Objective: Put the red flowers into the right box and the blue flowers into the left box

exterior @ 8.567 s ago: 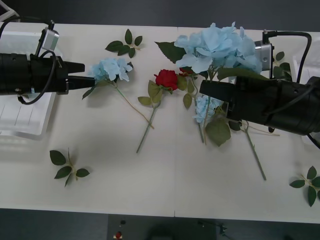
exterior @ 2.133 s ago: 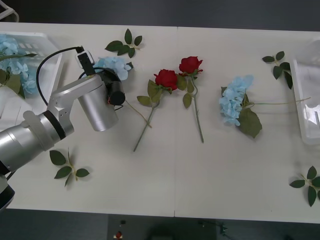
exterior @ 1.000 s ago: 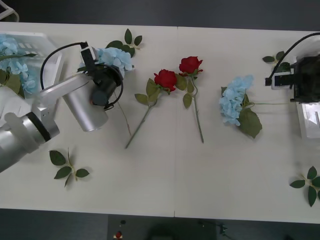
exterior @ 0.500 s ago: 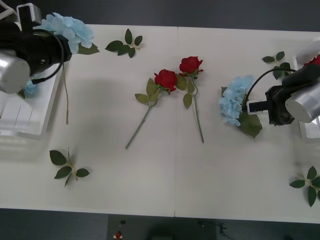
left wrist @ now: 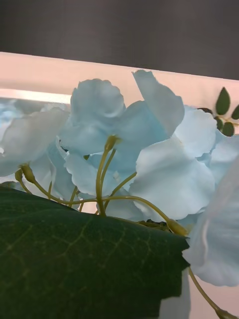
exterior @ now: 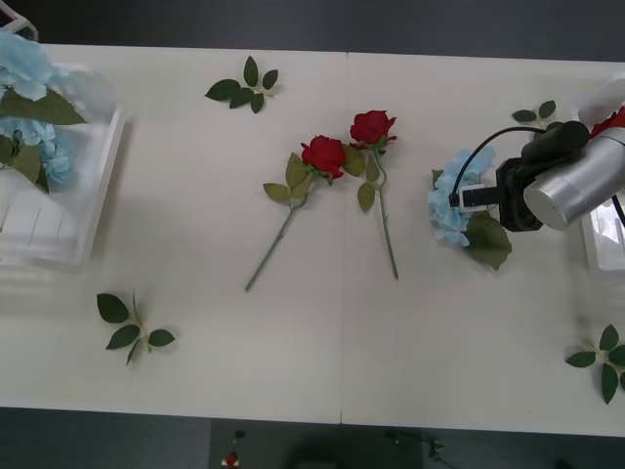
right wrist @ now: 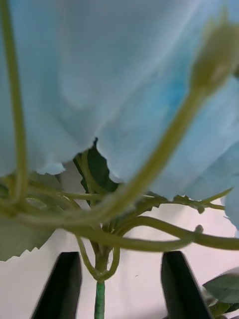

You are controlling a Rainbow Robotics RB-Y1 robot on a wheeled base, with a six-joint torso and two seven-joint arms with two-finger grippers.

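Two red flowers (exterior: 325,154) (exterior: 372,127) lie mid-table, stems pointing toward me. Another red bloom (exterior: 615,119) peeks over the right box (exterior: 601,237). My right gripper (exterior: 457,200) is at the blue flower (exterior: 449,217) lying on the right side of the table. In the right wrist view its black fingers (right wrist: 62,285) stand open on either side of the green stem (right wrist: 99,300), with pale blue petals (right wrist: 99,75) close ahead. The left box (exterior: 59,234) holds blue flowers (exterior: 51,156), and another blue cluster (exterior: 18,61) with a big leaf sits over its far corner. Blue petals (left wrist: 149,164) and a leaf (left wrist: 74,259) crowd the left wrist view.
Bloomless leaf sprigs lie at the far middle (exterior: 244,86), near left (exterior: 132,327), near right (exterior: 601,357) and far right (exterior: 542,117). The table's front edge runs along the bottom of the front view.
The left arm has carried a blue flower over the left box and left the front view. My right arm has moved left onto the right-hand blue flower.
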